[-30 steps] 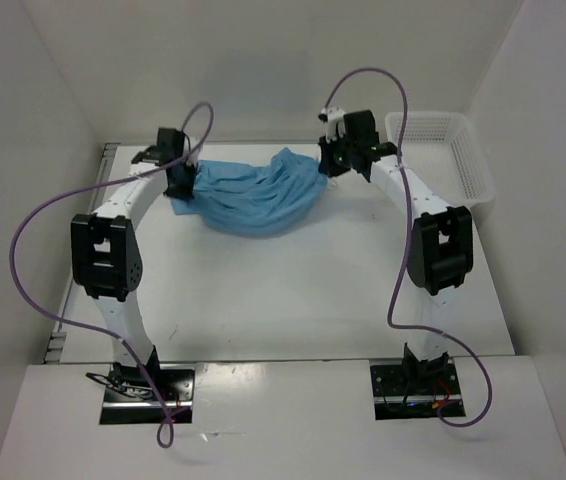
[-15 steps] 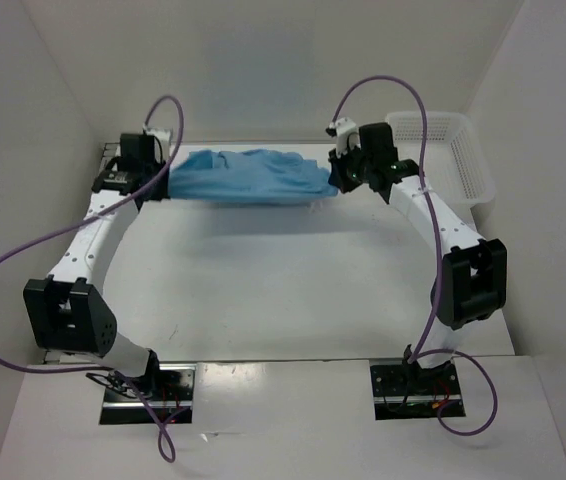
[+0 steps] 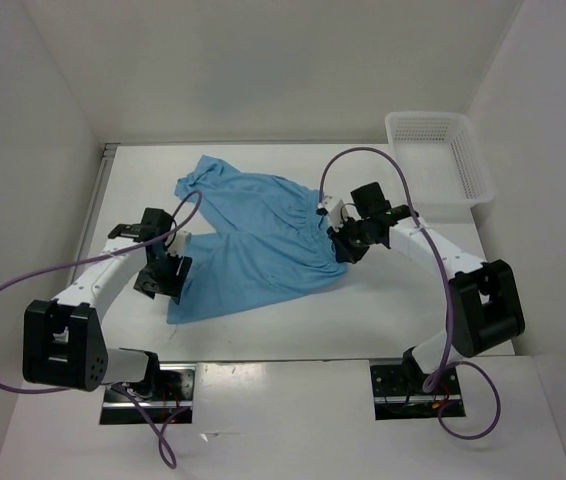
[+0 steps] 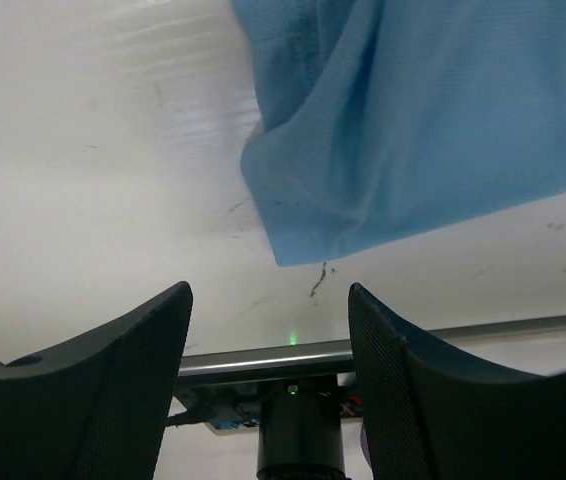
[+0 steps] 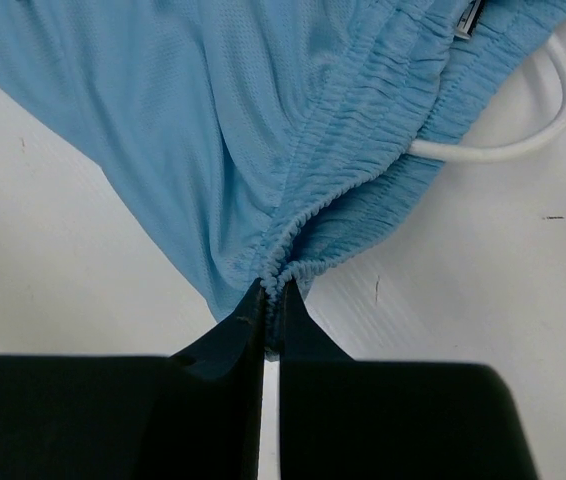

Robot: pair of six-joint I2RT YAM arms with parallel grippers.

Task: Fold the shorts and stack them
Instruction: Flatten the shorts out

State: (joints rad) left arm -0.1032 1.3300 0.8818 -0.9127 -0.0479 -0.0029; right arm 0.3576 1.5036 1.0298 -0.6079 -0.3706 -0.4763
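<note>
White flat table, matte, w/ a few dark scuff marks just beside one hem. Light sky-blue soft fabric shorts lie spread on it, centre-left. Waistband is to the right, one leg toward far left, other toward near left, some wrinkles. White drawstring cord loops onto bare table just beside waistband. White plastic mesh basket sits at far-right corner, apart from shorts.

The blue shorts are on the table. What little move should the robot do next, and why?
Probably open the right gripper. The shorts lie spread on the table and the left gripper is open, touching nothing, but the right one pinches the waistband into a bunch. Letting go should let it lie flat for folding.
</note>
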